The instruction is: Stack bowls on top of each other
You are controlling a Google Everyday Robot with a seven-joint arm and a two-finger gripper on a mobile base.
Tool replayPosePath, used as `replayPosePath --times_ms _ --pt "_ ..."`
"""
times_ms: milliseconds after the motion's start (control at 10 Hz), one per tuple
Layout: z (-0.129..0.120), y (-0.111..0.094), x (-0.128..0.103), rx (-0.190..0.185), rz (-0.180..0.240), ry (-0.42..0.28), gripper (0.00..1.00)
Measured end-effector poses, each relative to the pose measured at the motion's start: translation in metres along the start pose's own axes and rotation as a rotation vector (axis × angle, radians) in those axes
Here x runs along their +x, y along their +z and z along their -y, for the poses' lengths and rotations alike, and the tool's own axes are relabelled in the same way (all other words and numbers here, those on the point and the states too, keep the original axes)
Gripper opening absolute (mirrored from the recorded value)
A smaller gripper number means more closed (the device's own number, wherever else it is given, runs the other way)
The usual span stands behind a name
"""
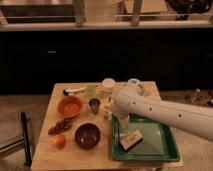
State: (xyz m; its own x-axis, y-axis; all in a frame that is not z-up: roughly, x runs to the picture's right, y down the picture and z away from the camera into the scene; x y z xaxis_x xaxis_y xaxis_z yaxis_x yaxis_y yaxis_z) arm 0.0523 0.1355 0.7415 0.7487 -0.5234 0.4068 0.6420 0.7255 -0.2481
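Observation:
The orange bowl [70, 106] sits on the left of the wooden table [105, 157]. The dark maroon bowl [88, 136] sits in front of it, nearer the table's front edge. The two bowls are apart, each resting on the table. My white arm [160, 112] reaches in from the right. My gripper [122, 120] hangs at its end over the back left corner of the green tray [165, 152], to the right of both bowls and touching neither.
A small metal cup [94, 104], a green cup [90, 91] and a white cup [108, 84] stand behind the bowls. Grapes [59, 126] and an orange fruit [59, 141] lie at the front left. A block [130, 141] lies in the tray.

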Motion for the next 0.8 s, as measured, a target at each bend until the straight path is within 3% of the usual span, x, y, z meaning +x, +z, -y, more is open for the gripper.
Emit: replayPosePath --times_ms 400,800 --pt "0.006 -0.005 -0.036 0.018 0.081 -0.118 0.8" --pt "0.007 -0.001 -0.071 0.024 0.135 -0.204 0.8"
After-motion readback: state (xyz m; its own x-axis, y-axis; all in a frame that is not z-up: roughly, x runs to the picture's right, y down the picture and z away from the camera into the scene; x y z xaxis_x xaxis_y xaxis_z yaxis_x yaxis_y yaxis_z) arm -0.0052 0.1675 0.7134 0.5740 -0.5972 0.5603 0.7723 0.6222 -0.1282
